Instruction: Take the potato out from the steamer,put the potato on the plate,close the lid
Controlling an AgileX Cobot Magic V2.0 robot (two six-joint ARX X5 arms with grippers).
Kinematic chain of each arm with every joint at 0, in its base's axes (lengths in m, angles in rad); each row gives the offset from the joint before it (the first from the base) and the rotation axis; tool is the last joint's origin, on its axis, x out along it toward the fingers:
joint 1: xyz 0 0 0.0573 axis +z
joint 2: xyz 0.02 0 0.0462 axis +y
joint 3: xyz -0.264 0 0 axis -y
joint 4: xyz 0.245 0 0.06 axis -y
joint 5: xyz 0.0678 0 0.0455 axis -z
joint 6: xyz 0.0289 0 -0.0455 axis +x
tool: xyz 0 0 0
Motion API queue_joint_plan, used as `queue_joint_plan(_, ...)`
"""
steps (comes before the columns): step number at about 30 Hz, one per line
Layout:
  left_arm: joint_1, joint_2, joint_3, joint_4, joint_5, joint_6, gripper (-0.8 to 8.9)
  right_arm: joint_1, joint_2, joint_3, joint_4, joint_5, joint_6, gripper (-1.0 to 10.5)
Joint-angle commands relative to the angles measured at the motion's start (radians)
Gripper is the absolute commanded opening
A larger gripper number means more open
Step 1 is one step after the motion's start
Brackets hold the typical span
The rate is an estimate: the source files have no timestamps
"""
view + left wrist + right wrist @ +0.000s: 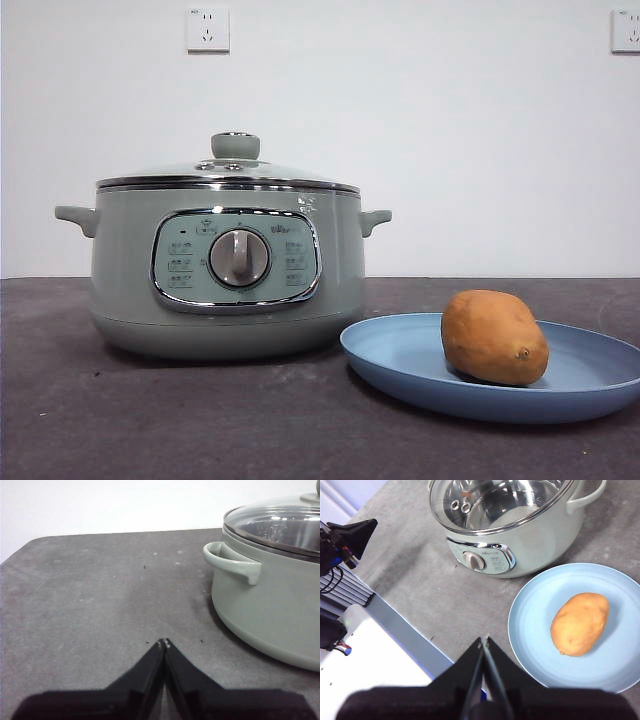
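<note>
Potato on the plate, lid on the steamer, both of my tools closed and empty.

My left tool (164,642) sits low over the bare grey table (200,420), jaws pressed tip to tip, aimed past the steamer's (225,270) side handle and clear of it. My right tool (484,640) hangs high above the table's near edge, jaws together, looking down on everything. The potato (494,337) lies on its side on the light-blue plate (400,350), just beside the steamer; from my right wrist camera its long axis runs diagonally across the plate, one end toward the steamer. The glass lid (230,170) rests level on the rim, knob up.
</note>
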Motion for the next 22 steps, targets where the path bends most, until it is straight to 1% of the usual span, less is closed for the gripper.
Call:
queue_joint_plan(1,0.003,-0.003,-0.015,0.000,0.000,-0.006,-0.03,0.001,-0.001,0.001,0.005,0.001,0.002,0.0)
queue_joint_plan(16,0.003,-0.003,-0.015,0.000,0.000,-0.006,-0.03,-0.001,-0.004,0.001,0.005,0.003,-0.004,0.0)
queue_joint_plan(17,0.003,-0.003,-0.015,0.000,0.000,-0.006,-0.03,-0.014,-0.017,0.001,0.006,0.020,-0.043,0.0)
queue_joint_plan(18,0.003,-0.003,-0.015,0.000,0.000,-0.006,-0.03,-0.028,-0.034,0.001,0.006,0.033,-0.060,0.0)
queue_joint_plan(21,0.003,-0.003,-0.015,0.000,-0.001,-0.006,-0.03,-0.108,-0.087,0.001,0.013,0.022,-0.064,0.0)
queue_joint_plan(22,0.003,-0.003,-0.015,0.000,-0.001,-0.006,-0.03,-0.147,-0.108,0.001,0.014,0.023,-0.078,0.0)
